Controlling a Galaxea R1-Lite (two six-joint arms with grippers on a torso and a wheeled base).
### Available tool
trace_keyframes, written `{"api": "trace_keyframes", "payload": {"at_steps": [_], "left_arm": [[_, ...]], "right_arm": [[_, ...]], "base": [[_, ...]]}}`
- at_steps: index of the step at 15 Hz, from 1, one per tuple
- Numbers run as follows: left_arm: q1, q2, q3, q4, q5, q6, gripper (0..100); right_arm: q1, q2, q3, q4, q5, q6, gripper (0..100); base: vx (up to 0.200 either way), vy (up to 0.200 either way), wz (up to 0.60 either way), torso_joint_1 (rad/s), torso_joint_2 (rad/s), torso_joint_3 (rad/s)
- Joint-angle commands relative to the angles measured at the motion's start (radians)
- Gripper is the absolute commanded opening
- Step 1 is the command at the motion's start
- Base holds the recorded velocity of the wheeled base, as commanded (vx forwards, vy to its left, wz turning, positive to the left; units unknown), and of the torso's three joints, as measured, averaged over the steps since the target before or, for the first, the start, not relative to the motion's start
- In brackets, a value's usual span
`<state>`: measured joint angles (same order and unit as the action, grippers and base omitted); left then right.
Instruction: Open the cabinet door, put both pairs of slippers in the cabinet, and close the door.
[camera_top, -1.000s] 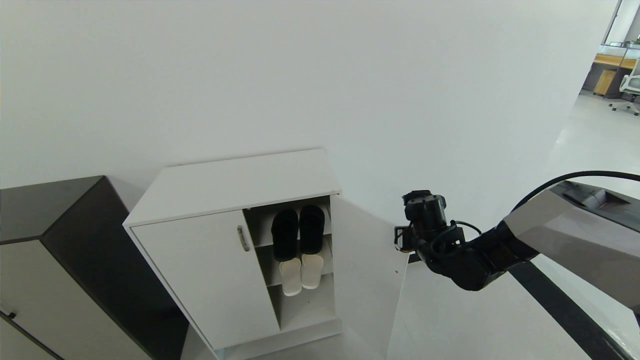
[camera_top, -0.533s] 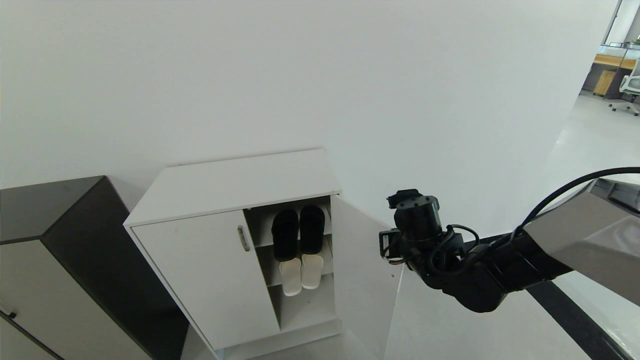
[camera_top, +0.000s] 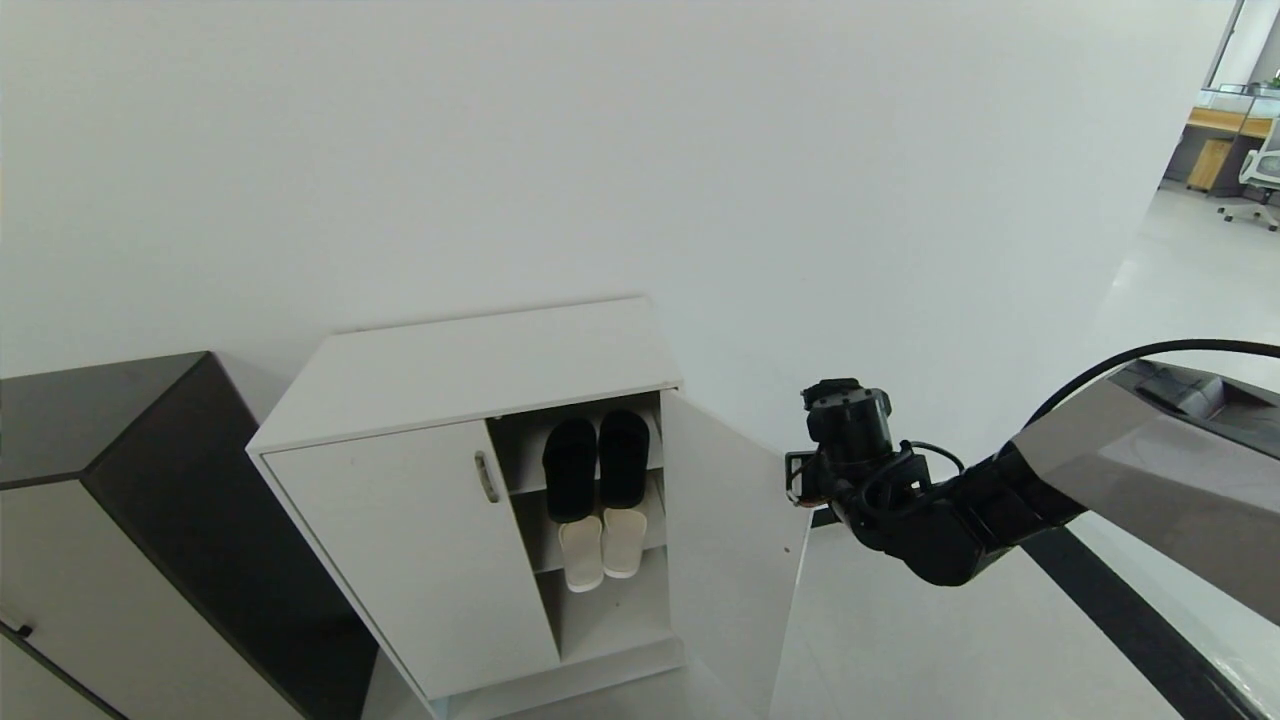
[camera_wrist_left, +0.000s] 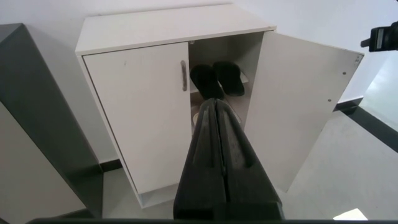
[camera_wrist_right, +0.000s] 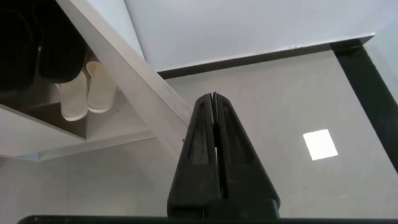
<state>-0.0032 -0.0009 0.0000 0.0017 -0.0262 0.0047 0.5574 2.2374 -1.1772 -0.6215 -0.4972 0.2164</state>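
Cabinet (camera_top: 460, 365) right door (camera_top: 730, 560) open, black slippers (camera_top: 597, 462) on upper shelf, white slippers (camera_top: 600, 545) on the shelf below. Right gripper (camera_wrist_right: 214, 97) pressed together just beside the door's outer edge. Left gripper (camera_wrist_left: 216, 101) pressed together, empty, facing the cabinet.

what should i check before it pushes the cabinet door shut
1. Both pairs inside the cabinet: ok, black slippers shelved above white slippers.
2. Slippers clear of the door's swing: cannot tell, their ends seem to overhang the shelf fronts.
3. Right gripper at the open door: ok, shut, beside its free top corner.
4. Gripper touching the door: cannot tell.
5. Left gripper empty: ok, shut on nothing.
6. Left door closed: ok.
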Motion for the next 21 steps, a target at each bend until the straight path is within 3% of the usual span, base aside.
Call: {"api": "trace_keyframes", "payload": {"at_steps": [1, 8, 10, 15, 21], "left_arm": [[0.0, 0.001, 0.0, 0.0, 0.0, 0.0, 0], [0.0, 0.001, 0.0, 0.0, 0.0, 0.0, 0], [0.0, 0.001, 0.0, 0.0, 0.0, 0.0, 0], [0.0, 0.001, 0.0, 0.0, 0.0, 0.0, 0], [0.0, 0.001, 0.0, 0.0, 0.0, 0.0, 0]], "right_arm": [[-0.001, 0.021, -0.002, 0.0, 0.0, -0.002, 0], [0.016, 0.033, 0.001, 0.0, -0.003, 0.0, 0], [0.042, 0.027, 0.013, -0.001, -0.006, 0.0, 0], [0.203, -0.027, 0.077, -0.004, -0.006, 0.044, 0], [0.228, -0.058, 0.153, -0.084, 0.003, 0.009, 0]], "base": [[0.0, 0.0, 0.0, 0.0, 0.0, 0.0], [0.0, 0.0, 0.0, 0.0, 0.0, 0.0], [0.0, 0.0, 0.0, 0.0, 0.0, 0.0], [0.0, 0.0, 0.0, 0.0, 0.0, 0.0], [0.0, 0.0, 0.0, 0.0, 0.0, 0.0]]}}
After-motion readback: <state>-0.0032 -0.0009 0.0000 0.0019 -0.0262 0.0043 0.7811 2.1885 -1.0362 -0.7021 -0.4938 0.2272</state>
